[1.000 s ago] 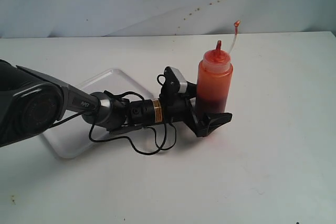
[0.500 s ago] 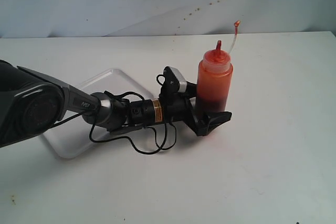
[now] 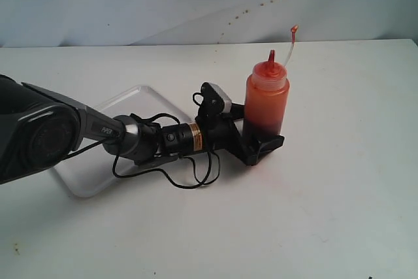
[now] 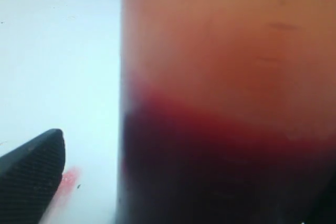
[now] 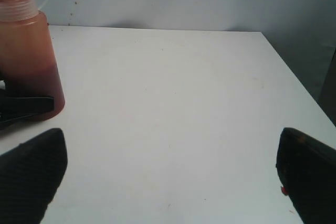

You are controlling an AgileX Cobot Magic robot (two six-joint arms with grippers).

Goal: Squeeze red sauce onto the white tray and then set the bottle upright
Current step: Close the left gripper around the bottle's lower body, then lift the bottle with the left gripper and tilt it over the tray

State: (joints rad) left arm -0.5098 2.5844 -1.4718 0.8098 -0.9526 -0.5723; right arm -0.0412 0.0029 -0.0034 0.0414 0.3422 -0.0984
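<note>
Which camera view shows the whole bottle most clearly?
The exterior view. There the bottle stands upright and is seen nearly whole, from the nozzle tip down to the dark lower part. The left wrist view shows only a blurred close-up of its body. The right wrist view shows it at the picture's edge, partly cut off.

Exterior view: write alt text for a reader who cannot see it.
An orange-red squeeze bottle stands upright on a white table, the left hand around its dark lower part. A white tray lies partly hidden by the arm; red specks dot the back wall.
</note>
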